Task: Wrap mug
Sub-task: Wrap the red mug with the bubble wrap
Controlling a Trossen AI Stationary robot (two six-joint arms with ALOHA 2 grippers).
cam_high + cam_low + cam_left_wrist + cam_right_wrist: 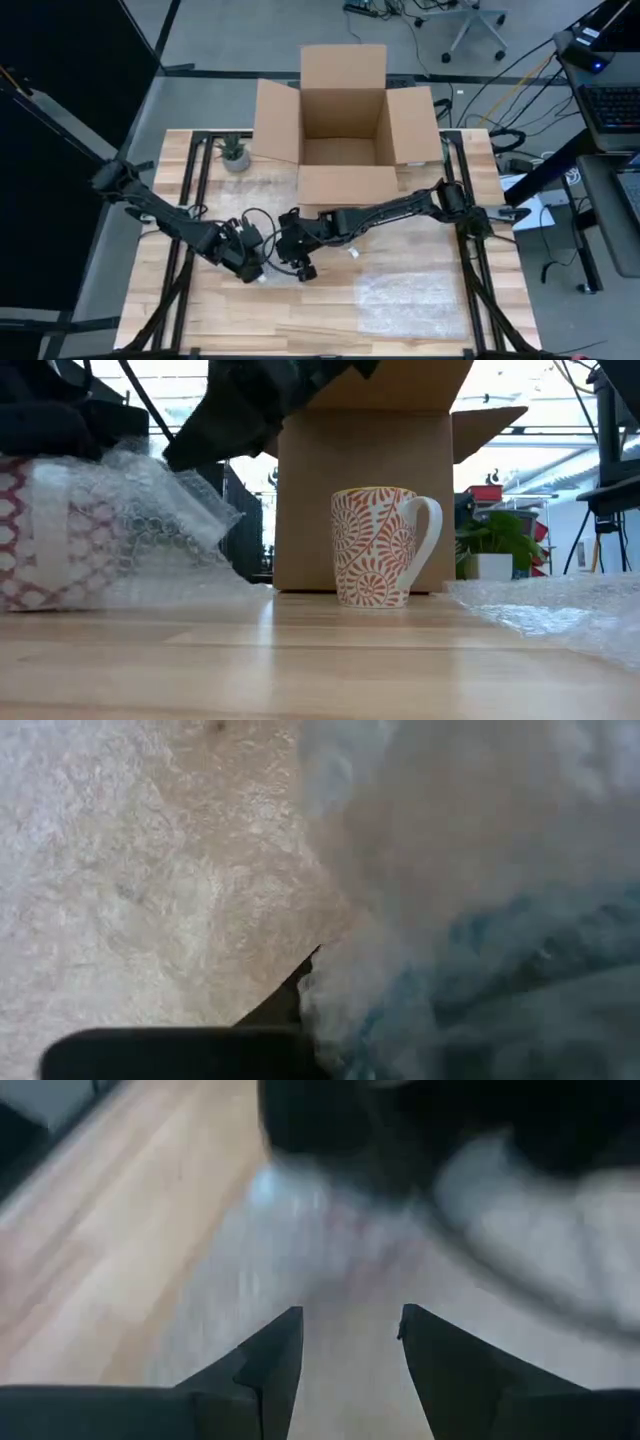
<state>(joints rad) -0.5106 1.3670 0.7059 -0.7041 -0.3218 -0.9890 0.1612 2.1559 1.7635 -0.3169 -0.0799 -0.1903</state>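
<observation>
Left gripper [250, 262] perhaps grips bubble-wrapped mug [60, 535], lying sideways.

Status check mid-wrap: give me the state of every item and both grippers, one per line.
Brown cardboard box: flaps open, upright at the table's far edge.
Orange-patterned white ceramic mug: upright, unwrapped, standing free on the table.
Red-patterned mug in clear bubble wrap: partly wrapped, lying by the grippers.
Loose bubble wrap sheet: flat on the table.
Left gripper: at the bundle, jaws unclear.
Right gripper: jaws open, empty.

Wooden table [400, 325]: cardboard box [342, 125], potted plant [234, 152], bubble wrap [415, 305], mug [380, 546].
</observation>
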